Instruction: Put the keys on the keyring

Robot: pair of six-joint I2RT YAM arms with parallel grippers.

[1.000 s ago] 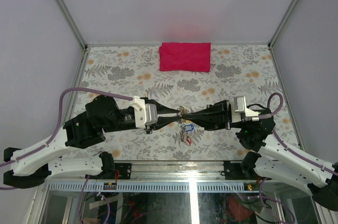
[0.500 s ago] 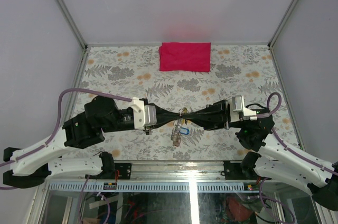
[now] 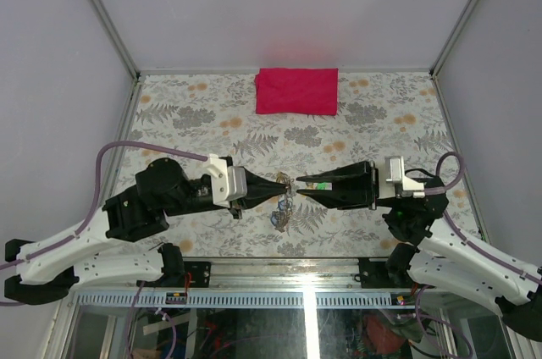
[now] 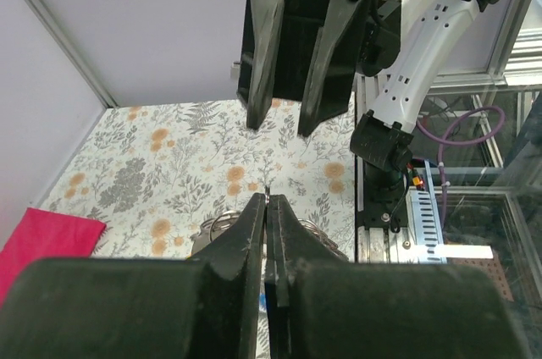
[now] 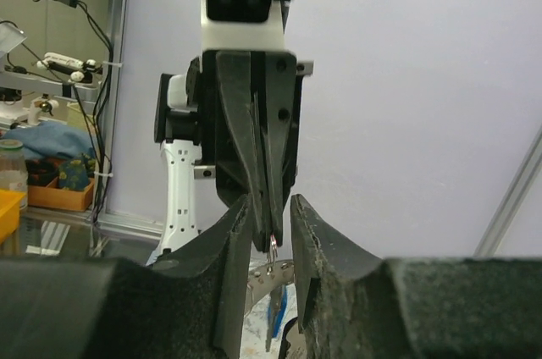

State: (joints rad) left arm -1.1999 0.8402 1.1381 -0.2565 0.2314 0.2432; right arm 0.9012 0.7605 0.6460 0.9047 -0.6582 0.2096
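My left gripper (image 3: 286, 183) is shut on the thin silvery keyring (image 5: 273, 245), whose wire pokes out at its tip (image 4: 268, 193). Several keys (image 3: 281, 215) hang in a bunch below the ring over the table; a blue one (image 5: 277, 306) shows in the right wrist view. My right gripper (image 3: 298, 181) faces the left one tip to tip and stands open. Its fingers (image 5: 240, 236) flank the left gripper's tip and the ring without touching them. In the left wrist view the right fingers (image 4: 256, 46) appear spread apart, just beyond the ring.
A folded red cloth (image 3: 296, 91) lies at the back middle of the flowered table (image 3: 186, 113). Grey walls close in the sides and back. A metal rail (image 3: 279, 264) and both arm bases run along the near edge.
The right gripper has opened and let go, and its arm has drawn back a little to the right. The left gripper has closed fully on the ring. The key bunch has swung left.
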